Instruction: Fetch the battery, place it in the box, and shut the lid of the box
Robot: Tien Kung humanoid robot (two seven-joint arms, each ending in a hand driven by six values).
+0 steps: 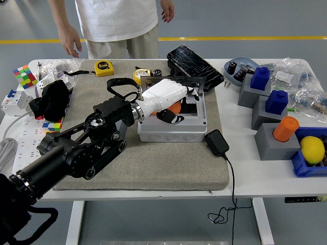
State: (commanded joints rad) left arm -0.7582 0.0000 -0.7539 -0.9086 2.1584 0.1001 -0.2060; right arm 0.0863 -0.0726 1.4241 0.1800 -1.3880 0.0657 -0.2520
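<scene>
Left black arm reaches in from lower left across the grey mat (pixel 153 163), white left robot hand (pixel 164 97) palm-down over the open grey box (pixel 173 125), fingers opening around the orange battery (pixel 175 107), which sits under the palm, inside or just above the box's opening; can't tell which. The box's lid (pixel 173 81) stands open, tilted back at the far side, and a black charger (pixel 216 143) lies just beside the box's right front corner on the grey mat's right edge. A person stands at the far side, both hands hanging free, touching nothing.
</scene>
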